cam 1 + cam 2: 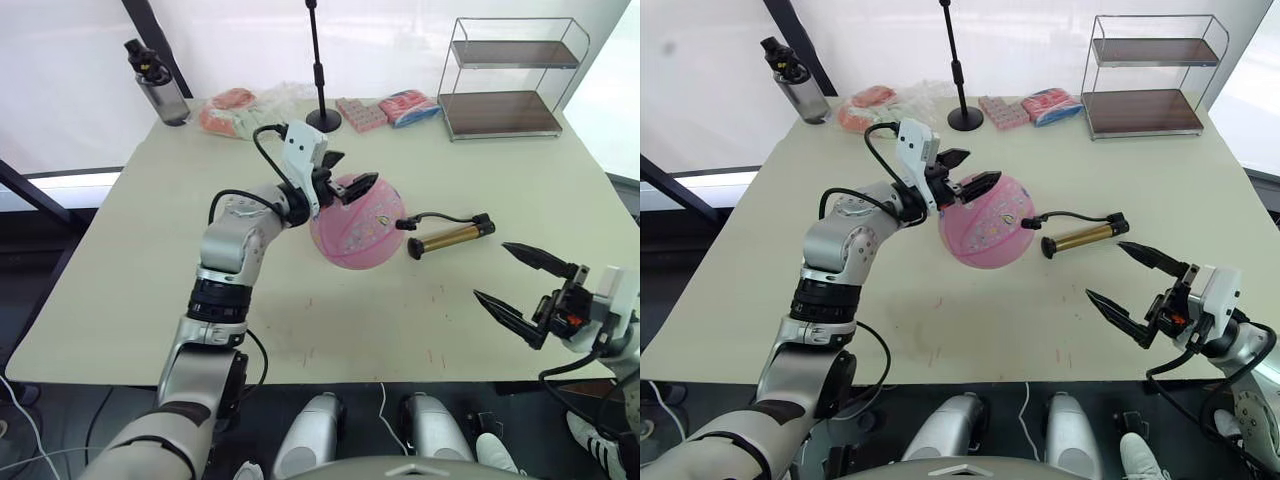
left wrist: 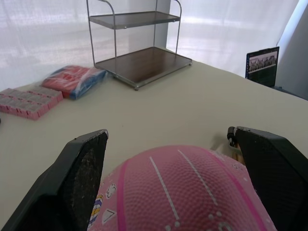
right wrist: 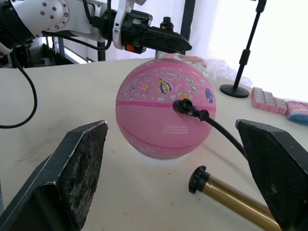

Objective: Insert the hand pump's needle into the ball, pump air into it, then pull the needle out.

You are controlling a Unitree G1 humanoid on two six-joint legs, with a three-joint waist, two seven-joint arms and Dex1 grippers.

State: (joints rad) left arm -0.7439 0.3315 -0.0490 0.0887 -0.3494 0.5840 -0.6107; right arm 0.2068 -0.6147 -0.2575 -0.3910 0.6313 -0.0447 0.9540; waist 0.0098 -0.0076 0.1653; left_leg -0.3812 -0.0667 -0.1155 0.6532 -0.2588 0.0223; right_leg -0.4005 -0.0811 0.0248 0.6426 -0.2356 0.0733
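The pink ball (image 1: 357, 228) with printed stickers sits mid-table on a small white ring. My left gripper (image 1: 347, 172) hangs open over the ball's top left, a finger (image 2: 79, 178) on either side of its crown; I cannot tell whether they touch it. The gold hand pump (image 1: 450, 238) lies just right of the ball. Its black hose arcs back to a black fitting (image 3: 183, 106) pressed against the ball's right side, so the needle is hidden inside the ball. My right gripper (image 1: 491, 271) is open, near the table's front right edge, apart from the pump.
A black microphone stand (image 1: 322, 70) rises behind the ball. At the back stand a bottle (image 1: 157, 85), a plastic bag of pink goods (image 1: 235, 110), pink-blue packets (image 1: 405, 105) and a two-tier wire shelf (image 1: 510, 80). Bare table (image 1: 150, 250) spreads left and front.
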